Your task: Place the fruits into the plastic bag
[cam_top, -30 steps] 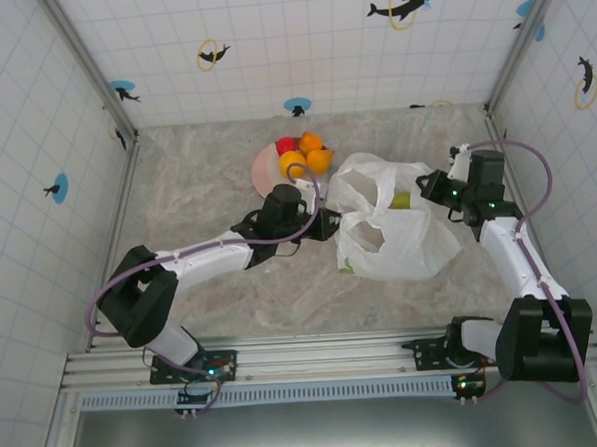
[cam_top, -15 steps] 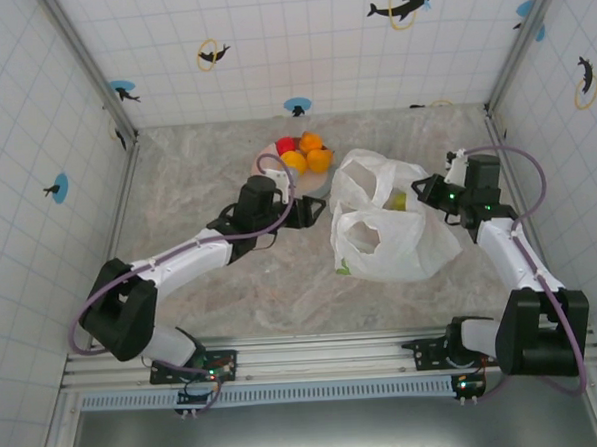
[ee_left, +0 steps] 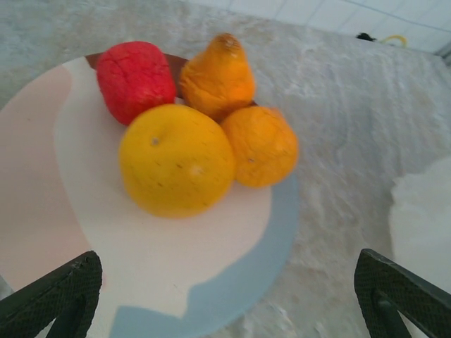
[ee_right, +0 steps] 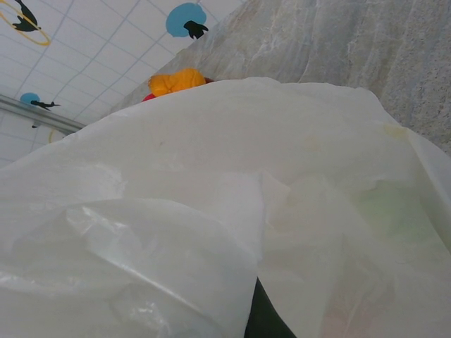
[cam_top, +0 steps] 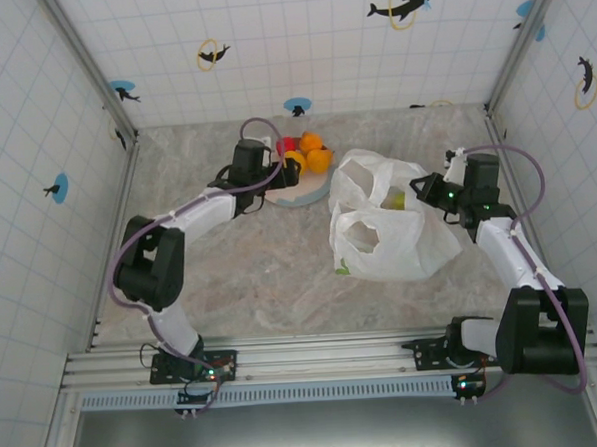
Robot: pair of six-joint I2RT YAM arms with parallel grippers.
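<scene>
My left gripper (ee_left: 225,303) hangs with its jaws spread wide over the plate (ee_left: 42,183), upper middle of the top view, framing four fruits (ee_left: 176,158) for a pick. The right gripper (cam_top: 429,192) sits at the right rim of the plastic bag (cam_top: 400,243), I judge to prop its mouth open. Film partly covers its fingers, which are shut and pinch at most something thin. A greenish piece (ee_right: 384,204) blurs through the film.

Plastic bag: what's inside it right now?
One yellow-green fruit shows through the mouth of the plastic bag. The right wrist view shows a faint green patch through the film, likely the same one. Anything deeper is hidden by the crumpled white film.
</scene>
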